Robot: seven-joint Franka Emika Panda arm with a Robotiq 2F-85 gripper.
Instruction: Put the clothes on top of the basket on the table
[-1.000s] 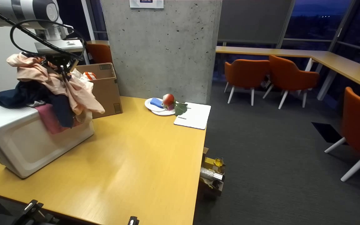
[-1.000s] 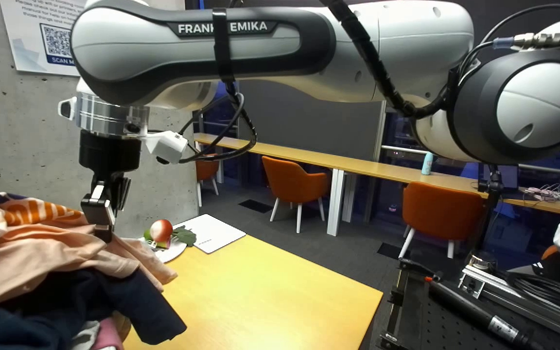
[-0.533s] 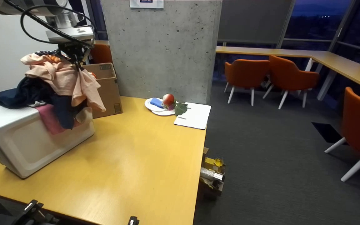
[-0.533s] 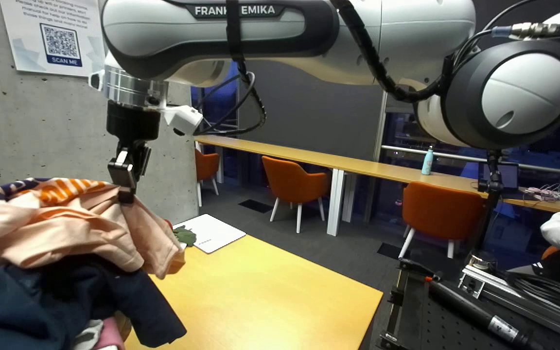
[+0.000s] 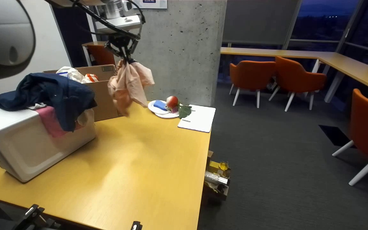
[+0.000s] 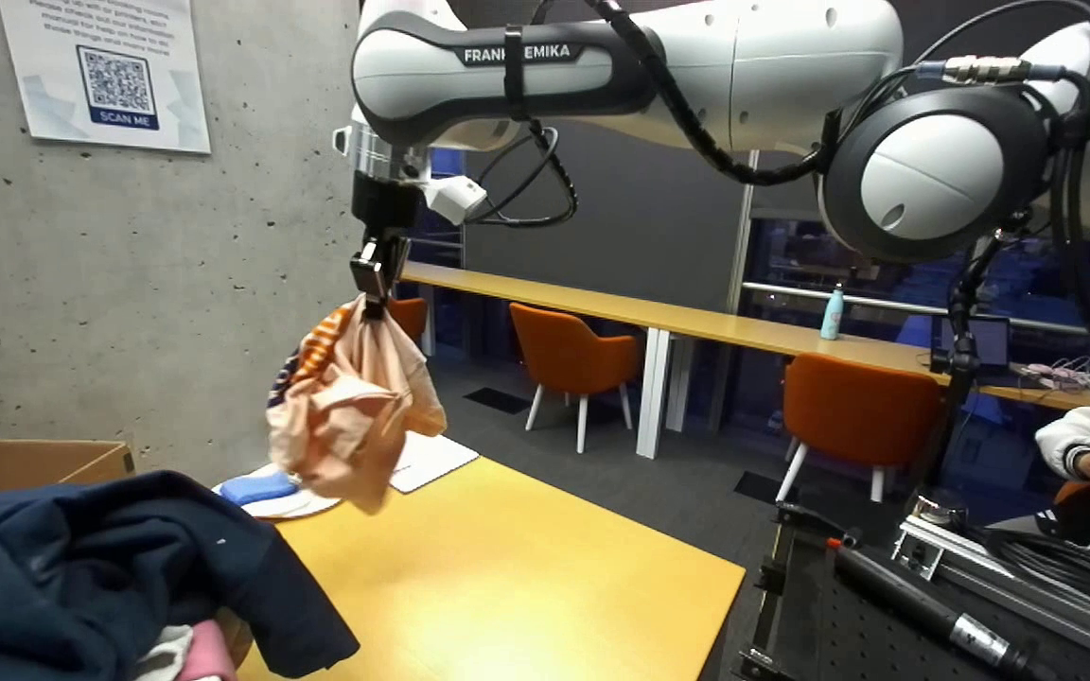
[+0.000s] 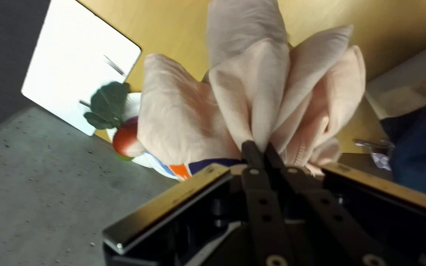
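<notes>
Tan table below, the peach garment hangs beneath fingers pinched tight on it

In an exterior view a white poster is hanging on the concrete pillar, and its lines are reading "Please check out our information manual for help on how to do those things and many more". The line above is running along the view's top edge, with "printers" showing. Lower down, a QR code is sitting over a dark blue band, which is saying "SCAN ME" in white capitals; those words are appearing in both exterior views. On the robot arm a dark plate is bearing "FRANK" and "EMIKA", with a black strap crossing between them.
</notes>
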